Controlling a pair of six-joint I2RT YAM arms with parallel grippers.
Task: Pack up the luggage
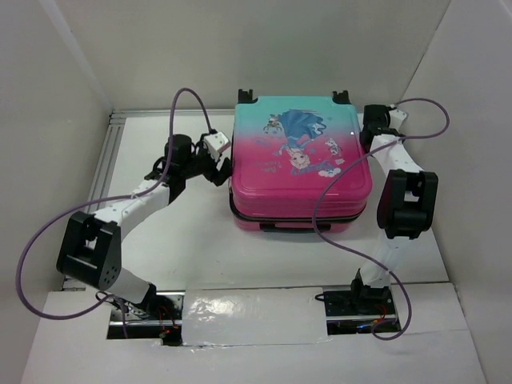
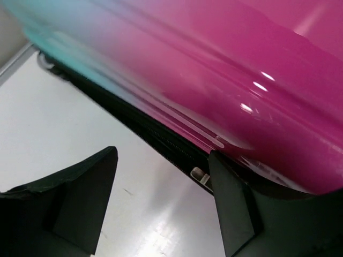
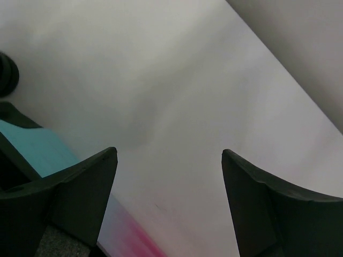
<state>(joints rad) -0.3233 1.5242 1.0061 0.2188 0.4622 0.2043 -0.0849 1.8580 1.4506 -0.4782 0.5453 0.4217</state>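
Note:
The luggage [image 1: 300,172] lies flat and closed on the white table, teal at the back fading to pink at the front, with a cartoon print on top. My left gripper [image 1: 218,168] stands open against its left side. In the left wrist view the pink shell [image 2: 241,69] fills the upper right, and a small metal zipper pull [image 2: 199,174] shows on the black zipper band beside my right finger [image 2: 230,209]. My right gripper [image 1: 370,134] is open at the back right corner, holding nothing. Its wrist view shows a teal edge [image 3: 45,152] and a black wheel [image 3: 7,74].
White walls enclose the table on three sides. An aluminium rail [image 1: 120,120] runs along the back left. Purple cables [image 1: 188,94] loop over both arms. The arm bases [image 1: 360,300] sit at the near edge beside a taped panel.

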